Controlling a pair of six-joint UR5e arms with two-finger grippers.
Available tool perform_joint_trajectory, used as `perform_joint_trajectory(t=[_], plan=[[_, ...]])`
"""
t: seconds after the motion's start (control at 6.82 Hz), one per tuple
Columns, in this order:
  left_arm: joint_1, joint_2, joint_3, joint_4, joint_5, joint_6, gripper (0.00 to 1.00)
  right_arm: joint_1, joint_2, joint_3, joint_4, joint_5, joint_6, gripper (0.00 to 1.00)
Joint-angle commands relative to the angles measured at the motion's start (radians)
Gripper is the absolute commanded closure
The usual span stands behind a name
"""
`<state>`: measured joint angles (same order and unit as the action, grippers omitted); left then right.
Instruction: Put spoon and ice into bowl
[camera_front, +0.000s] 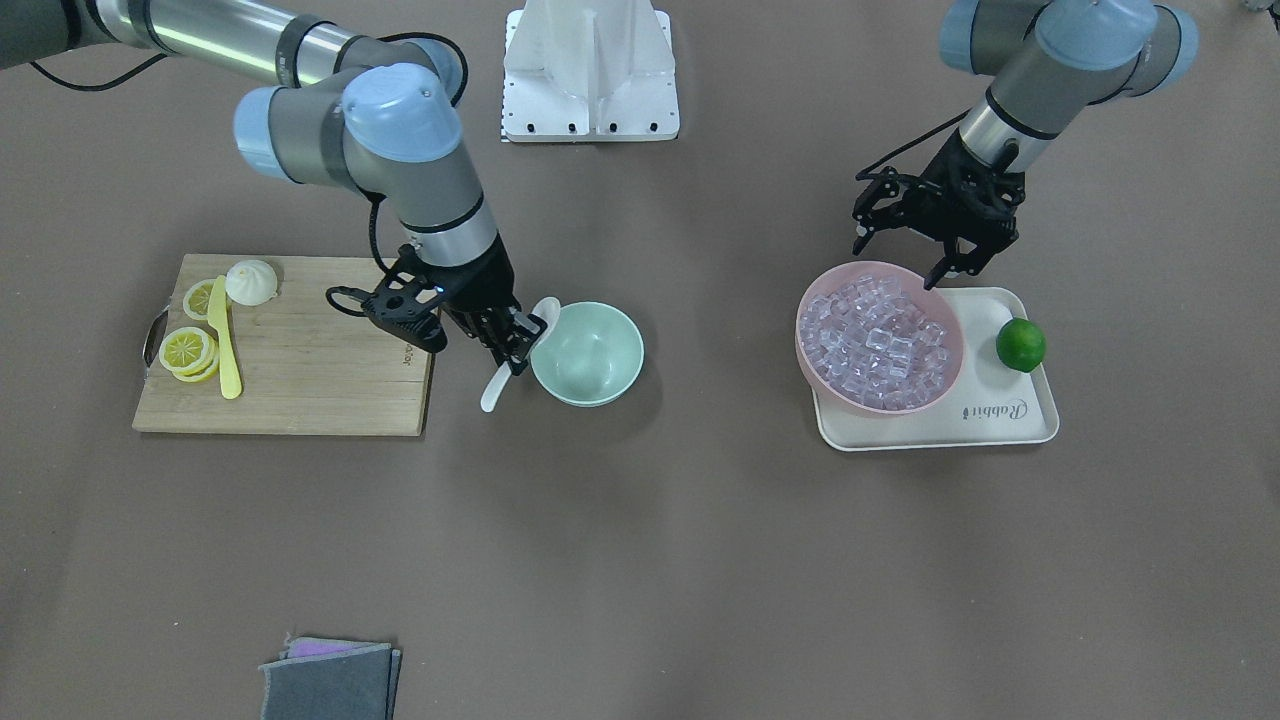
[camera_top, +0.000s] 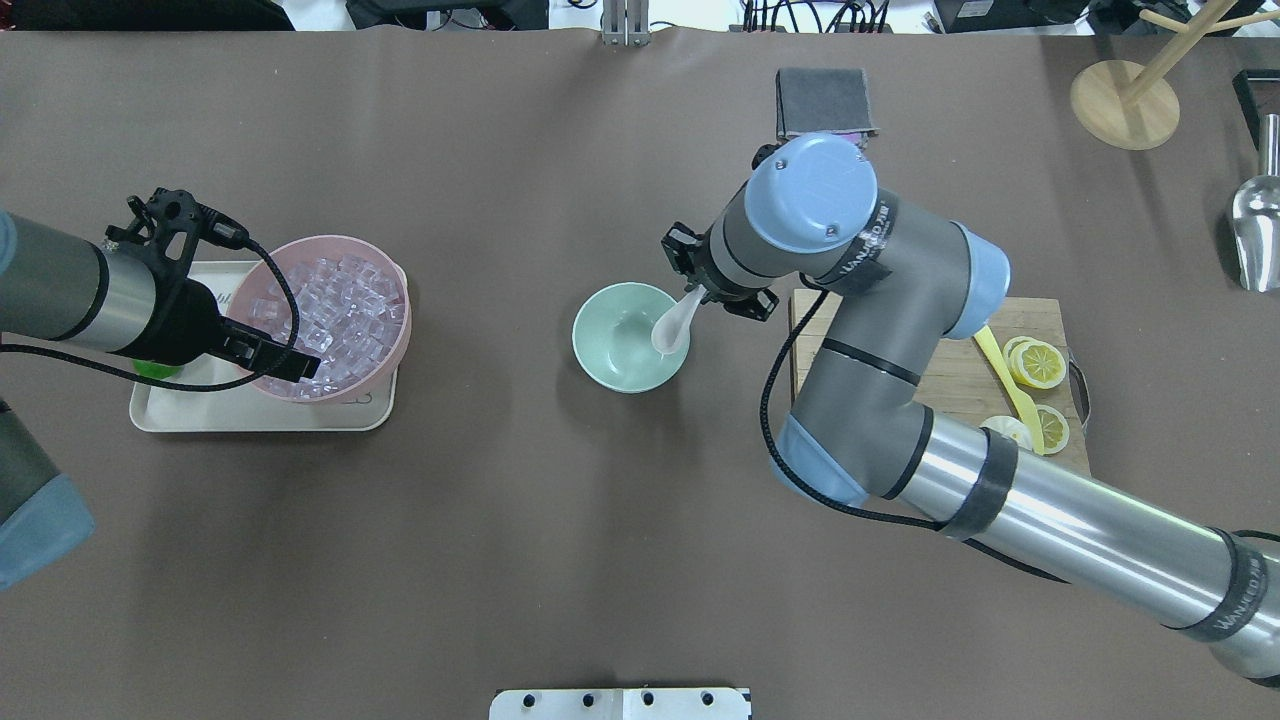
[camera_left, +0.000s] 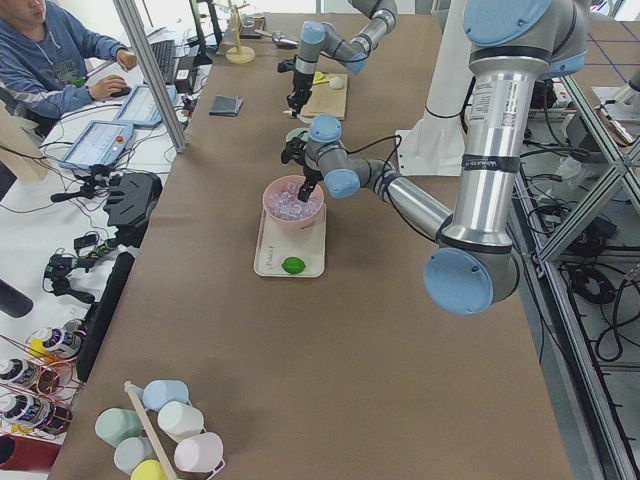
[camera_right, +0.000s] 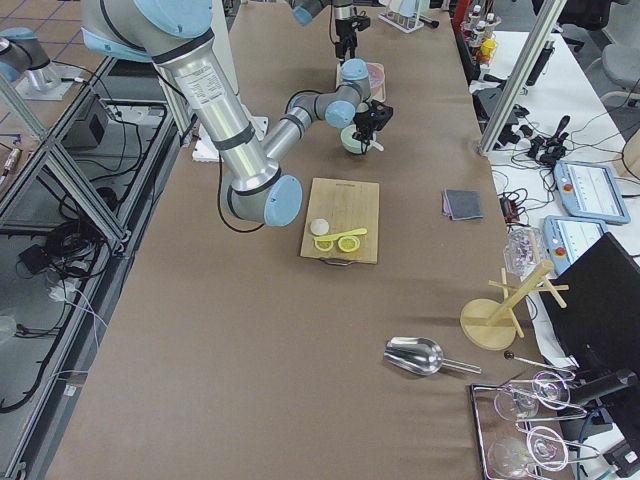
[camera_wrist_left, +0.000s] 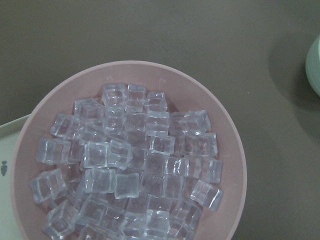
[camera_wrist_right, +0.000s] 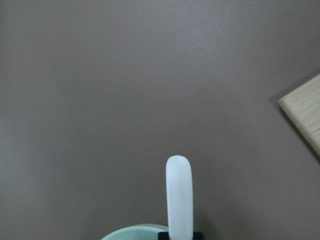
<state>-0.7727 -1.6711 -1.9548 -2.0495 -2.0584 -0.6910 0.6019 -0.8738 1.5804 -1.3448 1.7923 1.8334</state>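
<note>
My right gripper is shut on the handle of the white spoon and holds it tilted at the edge of the mint-green bowl. In the overhead view the spoon's scoop hangs over the bowl's right side. The right wrist view shows the spoon's handle and a sliver of the bowl's rim. The ice fills the pink bowl as several clear cubes, also seen in the left wrist view. My left gripper is open and empty just above that bowl's robot-side rim.
The pink bowl stands on a cream tray with a lime. A wooden cutting board holds lemon slices, a yellow knife and a white bun. A grey cloth lies near the operators' edge.
</note>
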Motion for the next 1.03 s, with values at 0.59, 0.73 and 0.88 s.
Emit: perform_joint_trajectory(t=[0.59,0.73,0.88], plan=[[0.036,0.007,0.036,0.0,0.02,0.008,0.04,-0.039,0.067,-0.068,-0.004,-0.094,0.06,0.69],[0.036,0.007,0.04,0.0,0.026,0.013,0.06,-0.027,0.067,-0.062,-0.004,-0.084,0.043,0.01],[0.036,0.004,0.05,0.0,0.026,0.014,0.07,0.005,0.064,-0.043,-0.008,-0.026,0.008,0.0]])
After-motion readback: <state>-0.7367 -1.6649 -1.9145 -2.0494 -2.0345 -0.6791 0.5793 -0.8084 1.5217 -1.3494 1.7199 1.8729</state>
